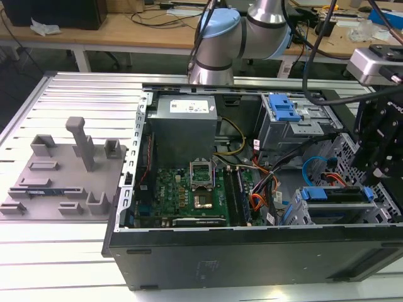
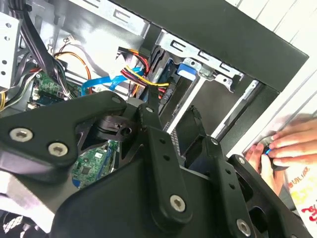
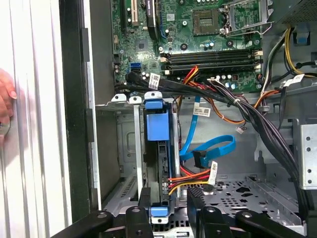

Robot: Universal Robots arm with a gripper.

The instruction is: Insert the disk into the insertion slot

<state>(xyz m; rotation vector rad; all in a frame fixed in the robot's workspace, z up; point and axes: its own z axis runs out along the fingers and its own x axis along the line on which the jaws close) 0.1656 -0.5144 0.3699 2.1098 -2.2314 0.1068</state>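
Disk [image 3: 158,148] standing edge-on inside the insertion slot [image 3: 125,144]; gripper [image 3: 169,197] released.

In the first wrist view we see the disk's blue carrier within the grey perforated cage, its handle end facing the motherboard [image 3: 198,29]. An empty bay lies beside it, towards the case wall. The gripper hovers just over the carrier's other end. Its black fingers [image 3: 144,198] are spread apart, one beside the carrier and the other clear of it, with red and yellow wires between. A blue data cable [image 3: 213,146] loops near the cage. In the exterior view we locate the cage at the right of the open computer case [image 1: 252,251], under the arm. A person's hand [image 2: 290,144] rests outside the case wall.
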